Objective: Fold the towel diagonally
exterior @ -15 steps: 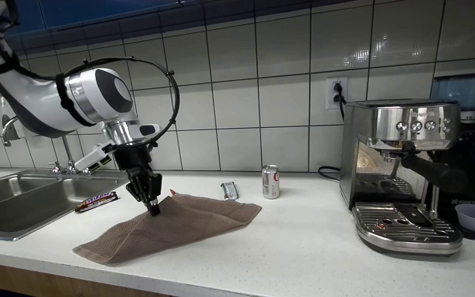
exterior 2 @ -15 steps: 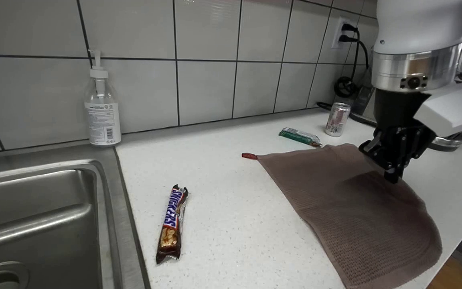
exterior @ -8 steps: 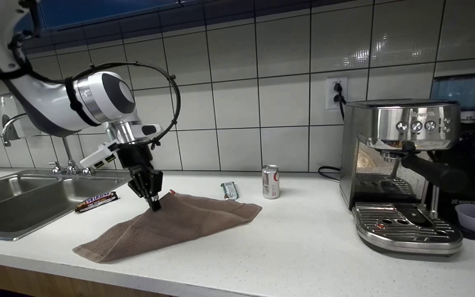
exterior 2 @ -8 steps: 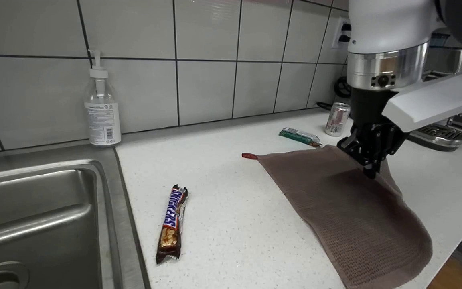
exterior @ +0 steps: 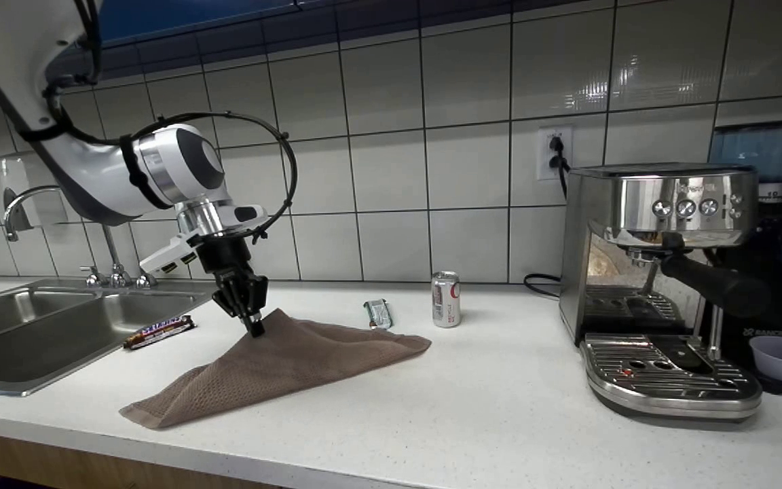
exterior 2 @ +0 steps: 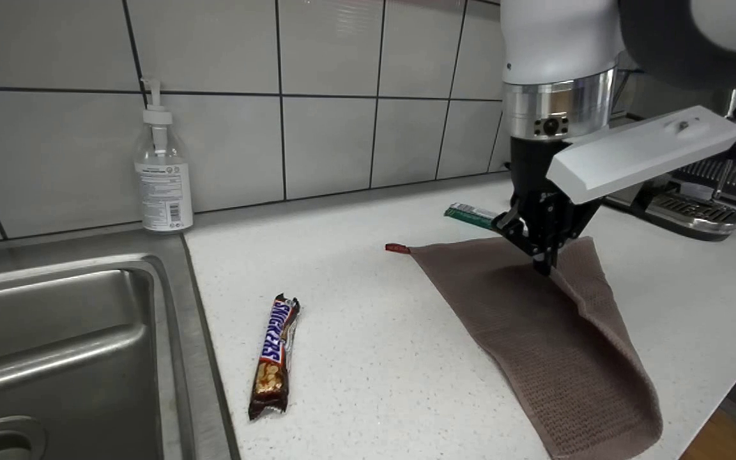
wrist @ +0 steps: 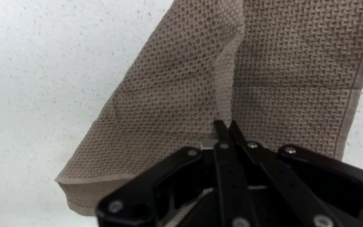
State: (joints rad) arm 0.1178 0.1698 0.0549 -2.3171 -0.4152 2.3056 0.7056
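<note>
The brown towel lies on the white counter, partly lifted and folded over itself in both exterior views. My gripper is above the towel and shut on a part of its edge, which rises to the fingertips. In an exterior view the gripper holds the lifted edge, with the raised flap sloping down to the right. In the wrist view the gripper has its jaws close together on the towel's raised fold. The red tag lies flat at one corner.
A silver can and a green packet stand and lie behind the towel. A wrapped candy bar lies between towel and sink. A coffee machine and a soap bottle are also on the counter.
My gripper has moved left in an exterior view and sunk a little, drawing the held towel edge over the rest. The flap has grown, and the arm now hides the can there.
</note>
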